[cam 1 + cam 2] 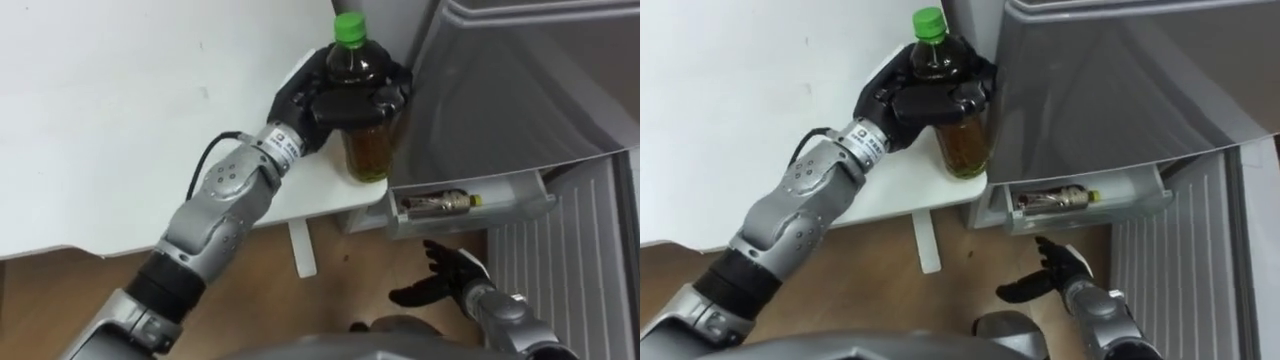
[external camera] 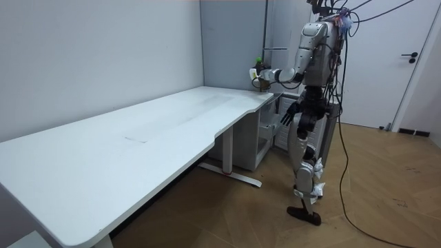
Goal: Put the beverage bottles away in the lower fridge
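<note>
A bottle of brown tea with a green cap (image 1: 365,120) (image 1: 960,100) stands on the far right corner of the white table (image 1: 120,130). My left hand (image 1: 345,95) (image 1: 930,95) is curled round its upper body. In the room view the bottle (image 2: 257,73) sits at the table's far end by the fridge. A second, small bottle (image 1: 437,202) (image 1: 1052,197) lies on its side in the pulled-out drawer of the open lower fridge. My right hand (image 1: 445,280) (image 1: 1050,278) hangs low below that drawer, fingers relaxed, holding nothing.
The grey fridge (image 1: 520,80) stands right beside the table corner, its lower door swung open toward me. The white table leg (image 1: 303,250) stands on the wooden floor below the corner. A long stretch of white table (image 2: 124,145) runs to the room view's left.
</note>
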### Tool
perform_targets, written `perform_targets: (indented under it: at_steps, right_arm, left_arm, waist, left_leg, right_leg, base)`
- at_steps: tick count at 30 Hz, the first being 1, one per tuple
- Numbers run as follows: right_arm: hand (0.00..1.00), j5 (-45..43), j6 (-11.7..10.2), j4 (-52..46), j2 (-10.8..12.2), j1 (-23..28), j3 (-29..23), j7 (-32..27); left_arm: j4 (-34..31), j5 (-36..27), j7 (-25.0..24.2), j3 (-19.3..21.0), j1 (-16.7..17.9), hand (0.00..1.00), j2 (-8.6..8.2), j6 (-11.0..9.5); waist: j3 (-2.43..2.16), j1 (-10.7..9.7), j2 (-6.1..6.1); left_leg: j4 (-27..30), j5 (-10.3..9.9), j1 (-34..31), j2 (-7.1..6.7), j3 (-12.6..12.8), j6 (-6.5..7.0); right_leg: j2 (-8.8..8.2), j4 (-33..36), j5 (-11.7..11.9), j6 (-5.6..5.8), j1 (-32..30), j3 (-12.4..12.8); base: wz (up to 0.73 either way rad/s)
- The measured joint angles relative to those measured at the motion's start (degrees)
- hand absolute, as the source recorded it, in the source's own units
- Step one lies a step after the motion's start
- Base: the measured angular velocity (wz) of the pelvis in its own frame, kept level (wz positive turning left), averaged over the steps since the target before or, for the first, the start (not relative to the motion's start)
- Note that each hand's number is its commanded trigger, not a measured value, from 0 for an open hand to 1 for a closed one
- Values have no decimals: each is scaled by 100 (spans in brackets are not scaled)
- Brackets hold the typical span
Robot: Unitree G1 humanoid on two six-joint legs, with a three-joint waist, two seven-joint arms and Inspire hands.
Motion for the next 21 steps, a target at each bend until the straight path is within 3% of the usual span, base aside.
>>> perform_targets:
  at_steps: [5, 9, 14, 15, 16, 17, 18, 19, 20, 21]
  right_arm:
    - [0, 89, -18, -27, 12, 83, -24, 3]
    - [0, 124, -82, -198, 7, 119, -76, 75]
    - [0, 150, -197, -233, 14, 129, -133, 116]
    - [0, 153, -200, -249, 18, 140, -133, 116]
    - [0, 178, -231, -273, 45, 178, -138, 109]
    - [0, 300, -329, -250, 55, 262, -143, 73]
    - [0, 399, -363, -240, 48, 306, -183, 56]
    - [0, 490, -356, -144, 96, 387, -291, 54]
    - [0, 497, -348, -129, 130, 474, -366, 79]
    - [0, 500, -350, -138, 135, 501, -368, 85]
  left_arm:
    - [-8, 280, -10, -129, 1, 100, -2, -15]
    - [-96, 850, -36, -167, 45, 100, 155, -117]
    - [-492, 1552, -148, -32, 433, 100, 302, -282]
    - [-544, 1609, -148, 5, 506, 100, 325, -297]
    - [-611, 1708, -153, 109, 651, 100, 361, -326]
    - [-617, 1794, -153, 161, 702, 100, 348, -344]
    - [-619, 1825, -152, 162, 678, 100, 341, -356]
    - [-623, 1868, -149, 168, 701, 100, 365, -453]
    - [-617, 1948, -126, 231, 787, 100, 410, -588]
    - [-605, 1986, -123, 313, 849, 100, 449, -647]
  waist:
    - [9, -19, -28]
    - [43, 46, -92]
    - [26, 98, -124]
    - [26, 112, -134]
    - [31, 136, -218]
    - [35, 174, -306]
    - [8, 172, -260]
    - [-58, 234, -316]
    - [-60, 430, -339]
    - [-56, 522, -342]
  left_leg:
    - [-92, 0, 99, -38, 12, 0]
    - [-99, 0, 117, -45, 116, 1]
    - [-45, 0, 122, -42, 175, 1]
    - [15, -1, 104, -46, 209, -1]
    - [463, -20, -62, -83, 347, -29]
    - [414, -84, -317, -102, 404, -105]
    - [86, 18, -456, -62, 410, -136]
    - [-48, 258, -589, -47, 656, 66]
    - [-36, 268, -505, -60, 786, 93]
    - [-12, 268, -451, -61, 778, 93]
  right_leg:
    - [-5, 7, -1, 2, 53, -24]
    - [-11, 12, -2, 5, 61, -26]
    - [-43, 8, -2, 4, 63, -54]
    - [-74, -3, -1, 5, 87, -8]
    - [-181, -20, 0, 6, 160, 179]
    - [-267, -12, 1, 8, 174, 508]
    - [-279, 9, -21, 44, 154, 560]
    - [-368, 50, -166, 240, 109, 546]
    - [-359, 83, -225, 311, 98, 336]
    - [-348, 61, -227, 306, 131, 257]
  base:
    - [-3]
    - [-10]
    - [-6]
    - [-11]
    - [6]
    - [27]
    - [56]
    - [37]
    - [10]
    - [-30]
